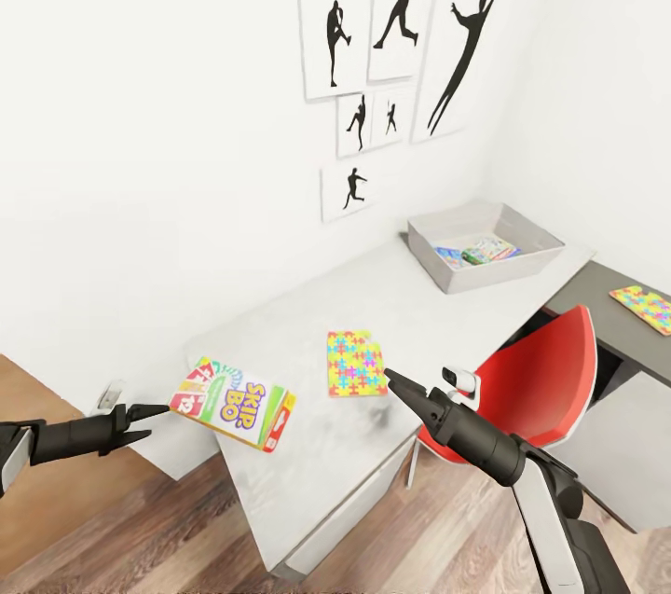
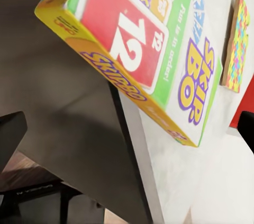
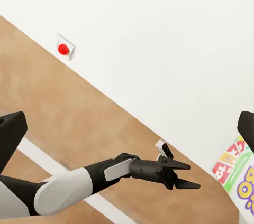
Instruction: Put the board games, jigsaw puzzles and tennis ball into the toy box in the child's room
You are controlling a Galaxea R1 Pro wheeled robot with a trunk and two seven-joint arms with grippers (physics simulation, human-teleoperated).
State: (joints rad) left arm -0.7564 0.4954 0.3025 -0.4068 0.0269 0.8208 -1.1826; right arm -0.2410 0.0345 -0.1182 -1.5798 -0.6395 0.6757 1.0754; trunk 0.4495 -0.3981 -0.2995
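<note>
A Skip-Bo board game box lies tilted at the near left edge of the white table, one end sticking out past the edge. My left gripper is open just short of that end, not touching it; the gap shows in the right wrist view between the left gripper and the box. A colourful jigsaw puzzle lies flat mid-table. My right gripper hovers open beside it, empty. The grey toy box at the far end holds some flat games. Another puzzle lies on a dark table at the right.
A red chair stands tucked at the table's right side, close under my right arm. White walls with framed silhouettes close off the far side. Wooden floor lies below the table's near edge.
</note>
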